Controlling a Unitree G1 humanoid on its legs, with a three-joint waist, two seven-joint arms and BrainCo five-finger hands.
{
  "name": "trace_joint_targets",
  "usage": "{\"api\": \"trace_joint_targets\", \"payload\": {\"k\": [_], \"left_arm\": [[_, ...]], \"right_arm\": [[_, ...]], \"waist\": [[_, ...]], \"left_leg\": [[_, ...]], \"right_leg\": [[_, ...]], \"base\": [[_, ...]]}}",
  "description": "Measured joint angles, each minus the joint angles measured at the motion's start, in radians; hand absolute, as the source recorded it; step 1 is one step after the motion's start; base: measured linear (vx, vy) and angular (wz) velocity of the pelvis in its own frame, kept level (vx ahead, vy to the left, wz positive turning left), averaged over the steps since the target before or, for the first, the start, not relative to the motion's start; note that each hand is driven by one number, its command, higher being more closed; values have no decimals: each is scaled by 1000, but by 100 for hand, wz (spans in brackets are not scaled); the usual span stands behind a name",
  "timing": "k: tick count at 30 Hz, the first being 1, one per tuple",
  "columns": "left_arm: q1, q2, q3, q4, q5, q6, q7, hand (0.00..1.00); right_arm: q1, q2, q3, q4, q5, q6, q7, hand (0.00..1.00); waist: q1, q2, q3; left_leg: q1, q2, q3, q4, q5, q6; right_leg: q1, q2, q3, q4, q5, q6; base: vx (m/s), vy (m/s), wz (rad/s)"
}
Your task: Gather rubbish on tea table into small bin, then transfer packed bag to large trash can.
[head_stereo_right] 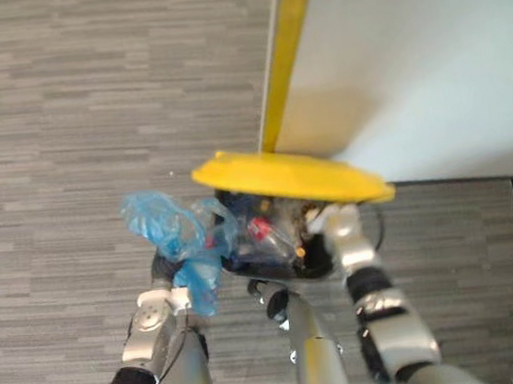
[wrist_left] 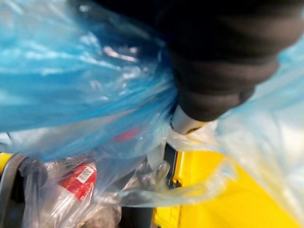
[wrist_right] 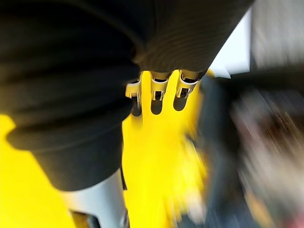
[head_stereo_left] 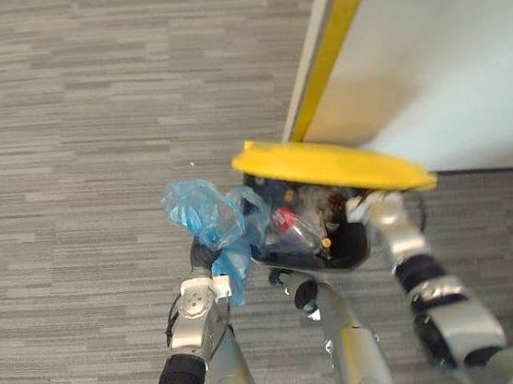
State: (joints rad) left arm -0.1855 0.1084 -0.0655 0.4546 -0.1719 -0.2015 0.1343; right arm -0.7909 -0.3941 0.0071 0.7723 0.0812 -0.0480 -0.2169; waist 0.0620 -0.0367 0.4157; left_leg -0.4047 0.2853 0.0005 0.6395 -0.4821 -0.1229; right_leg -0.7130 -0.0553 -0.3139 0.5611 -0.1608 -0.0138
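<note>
Plainly, our left hand [head_stereo_left: 206, 253] has its fingers clenched on the gathered neck of one blue bag [head_stereo_left: 205, 212], the plastic bunching tight where it meets the hand. That bag hangs off the floor, just at the near-left rim of the single large trash can [head_stereo_left: 348, 248], whose mouth is open and holds clear plastic and one red wrapper [head_stereo_left: 285, 218]. Our right hand [head_stereo_left: 371, 207] sits up against the underside of its one yellow lid [head_stereo_left: 328, 165], tipped upward; those fingers are spread open.
</note>
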Motion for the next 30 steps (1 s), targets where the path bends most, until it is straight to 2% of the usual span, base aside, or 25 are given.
{"api": "trace_joint_targets", "payload": {"k": [1,2,4,6,14,20,30], "left_arm": [[9,9,-3,10,-8,3,-1,100],[23,15,-21,11,-9,11,-1,100],[29,14,-54,8,-9,11,-2,100],[27,18,-73,-14,-9,10,-3,100],[20,50,-118,-52,-9,-2,-6,100],[12,69,-137,-80,-27,-1,-8,100],[-23,75,-175,-222,-69,-8,-32,100]], "right_arm": [[-53,-26,-1,14,5,1,-3,0],[-87,-47,-1,33,10,1,-7,0],[-99,-72,0,39,35,4,-17,0],[-105,-77,8,37,40,4,-18,0],[-144,-128,48,37,39,9,-24,0],[-161,-128,57,38,37,20,-23,0],[-199,-123,123,44,33,23,-5,0]], "waist": [[10,0,1],[8,0,8],[3,1,11],[-7,2,12],[-7,3,13],[-7,3,13],[-6,3,28]], "left_leg": [[-8,-7,-7,-30,19,4],[-11,-4,-3,-51,43,-18],[4,-6,6,-69,55,-41],[9,-8,7,-67,58,-37],[-17,-36,16,-44,74,-45],[-27,-43,15,-24,83,-59],[-3,-51,17,-2,73,-43]], "right_leg": [[1,12,-35,-67,64,-7],[1,16,-40,-78,89,-28],[10,11,-41,-82,95,-25],[38,13,-42,-120,115,-17],[89,6,-33,-249,218,-6],[91,-2,-31,-249,231,-2],[123,-6,-22,-255,230,4]], "base": [[27,-17,-32],[25,-8,-19],[6,-10,2],[-69,32,1],[-106,74,1],[-15,20,1],[-30,-4,0]]}}
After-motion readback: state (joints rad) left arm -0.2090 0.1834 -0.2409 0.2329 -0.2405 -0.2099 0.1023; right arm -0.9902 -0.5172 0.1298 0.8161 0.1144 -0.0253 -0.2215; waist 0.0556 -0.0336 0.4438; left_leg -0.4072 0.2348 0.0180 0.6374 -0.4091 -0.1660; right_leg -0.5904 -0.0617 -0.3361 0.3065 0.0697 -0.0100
